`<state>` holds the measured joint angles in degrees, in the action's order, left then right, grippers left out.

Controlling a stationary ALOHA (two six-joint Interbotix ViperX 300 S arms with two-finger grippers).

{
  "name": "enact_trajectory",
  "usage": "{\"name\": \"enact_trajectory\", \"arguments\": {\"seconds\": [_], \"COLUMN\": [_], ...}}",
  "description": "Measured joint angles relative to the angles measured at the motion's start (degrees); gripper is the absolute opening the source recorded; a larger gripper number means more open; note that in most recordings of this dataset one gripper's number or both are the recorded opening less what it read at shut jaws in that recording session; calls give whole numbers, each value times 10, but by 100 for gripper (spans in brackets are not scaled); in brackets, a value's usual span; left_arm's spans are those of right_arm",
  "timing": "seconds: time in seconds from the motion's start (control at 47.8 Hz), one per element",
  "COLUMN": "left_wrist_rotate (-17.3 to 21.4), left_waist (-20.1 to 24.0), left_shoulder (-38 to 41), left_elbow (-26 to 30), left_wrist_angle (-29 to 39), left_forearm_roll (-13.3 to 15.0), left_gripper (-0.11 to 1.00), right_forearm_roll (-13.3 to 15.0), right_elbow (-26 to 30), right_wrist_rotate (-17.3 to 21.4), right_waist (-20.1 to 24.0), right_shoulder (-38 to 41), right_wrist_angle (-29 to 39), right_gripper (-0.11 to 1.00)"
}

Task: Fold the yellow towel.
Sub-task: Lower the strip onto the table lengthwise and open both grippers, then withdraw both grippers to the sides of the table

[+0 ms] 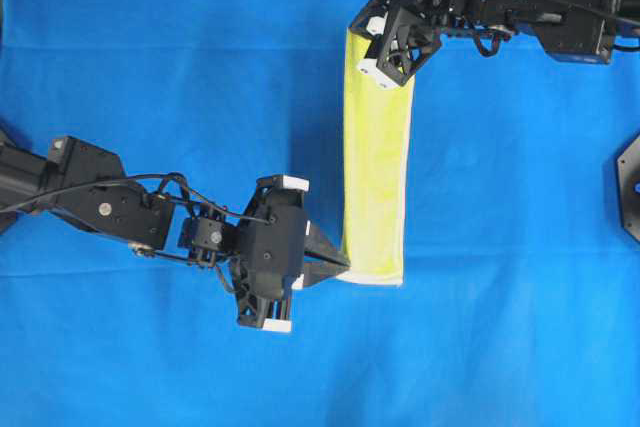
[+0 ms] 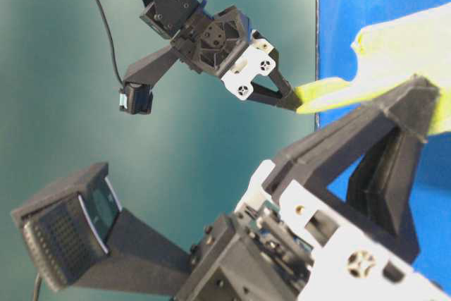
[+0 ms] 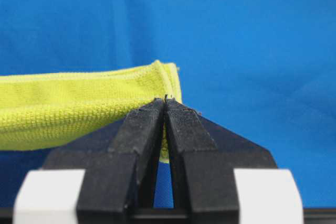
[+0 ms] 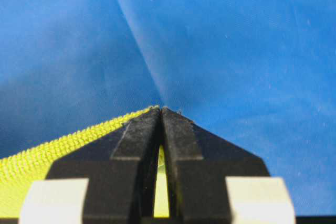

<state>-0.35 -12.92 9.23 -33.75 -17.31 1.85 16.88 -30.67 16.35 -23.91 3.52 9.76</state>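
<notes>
Yellow towel (image 1: 377,162) is stretched into a long narrow strip here, running up and down the overhead view a bit right of centre, over the blue table cover (image 1: 150,67) on the bench. It's bright yellow with that fine bumpy microfibre weave, really clear in the left wrist view (image 3: 68,108) where you can see the tiny loops and a rolled, rounded end at the hem. From above, the right-hand long edge looks paler, almost whitish, and so does the bottom end, so I'd guess that's the stitched hem or another layer showing, but it's hard to call from up there.

Left claw (image 1: 338,269) has its black fingertips pressed together on the bottom left corner of the strip; in its own wrist camera (image 3: 166,103) the fingers meet tight with yellow cloth peeking through the gap behind them. Right claw (image 1: 352,39) is pinching the top end the same way, and its wrist view (image 4: 160,111) shows the fingers closed with a sliver of yellow (image 4: 31,166) between them and more cloth trailing off to the lower left.

In the table-level view the right claw (image 2: 290,103) holds a pointed end of the cloth (image 2: 394,47), which looks lifted off the cover there.
</notes>
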Motion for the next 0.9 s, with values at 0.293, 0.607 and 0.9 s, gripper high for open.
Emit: {"name": "enact_trajectory", "arguments": {"seconds": [0.293,0.607,0.9], "left_wrist_rotate": [3,0,2], "left_waist": [-10,-10,17], "left_shoulder": [5,-10,-90], "left_elbow": [8,7,-30], "left_wrist_angle": [-1,21,51], "left_forearm_roll": [-1,-1,-1], "left_gripper": [48,73,72], "right_forearm_roll": [1,2,2], "right_elbow": [1,1,-11], "right_wrist_rotate": [-35,-56,-54], "right_waist": [4,15,41], "right_shoulder": [6,6,-39], "right_wrist_angle": [-23,-33,-33], "right_gripper": [33,53,53]}}
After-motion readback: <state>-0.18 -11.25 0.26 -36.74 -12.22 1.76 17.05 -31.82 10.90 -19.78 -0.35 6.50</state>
